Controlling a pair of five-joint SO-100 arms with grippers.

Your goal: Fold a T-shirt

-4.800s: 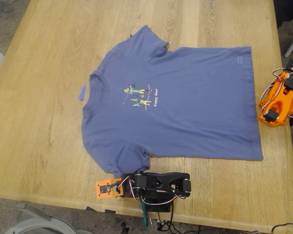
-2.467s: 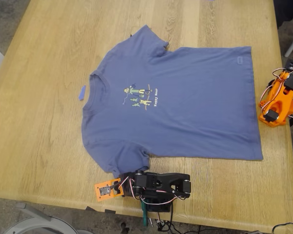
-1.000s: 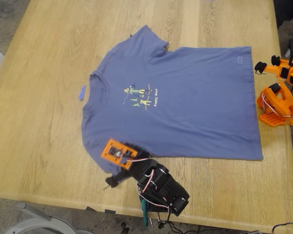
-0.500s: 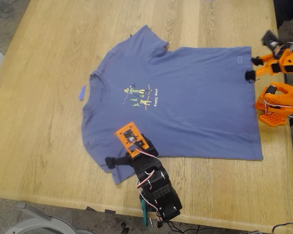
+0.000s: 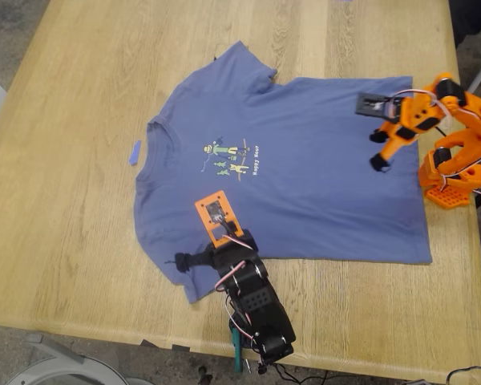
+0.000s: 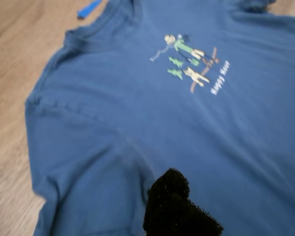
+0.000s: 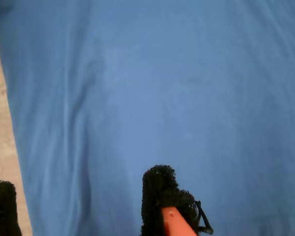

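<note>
The slate-blue T-shirt (image 5: 305,176) lies flat on the wooden table, collar toward the exterior view's left and hem toward its right. Its chest print (image 5: 228,159) faces up and also shows in the first wrist view (image 6: 189,61). My first gripper (image 5: 194,250), on the black arm, hovers open over the near sleeve and side. Only one black foam fingertip (image 6: 172,196) shows in its wrist view. My second gripper (image 5: 377,150), on the orange arm, hovers open over the shirt near its hem. Its two foam tips stand wide apart over plain blue cloth (image 7: 81,196).
A small blue tape scrap (image 5: 135,151) lies on the table beside the collar, also in the first wrist view (image 6: 90,8). The orange arm's base (image 5: 457,172) stands at the exterior view's right edge. The black arm's base (image 5: 260,321) stands at the near edge.
Both arms have unfolded from rest. My first gripper swung over the near sleeve and side. My second gripper swung from the table's right edge out over the hem end.
</note>
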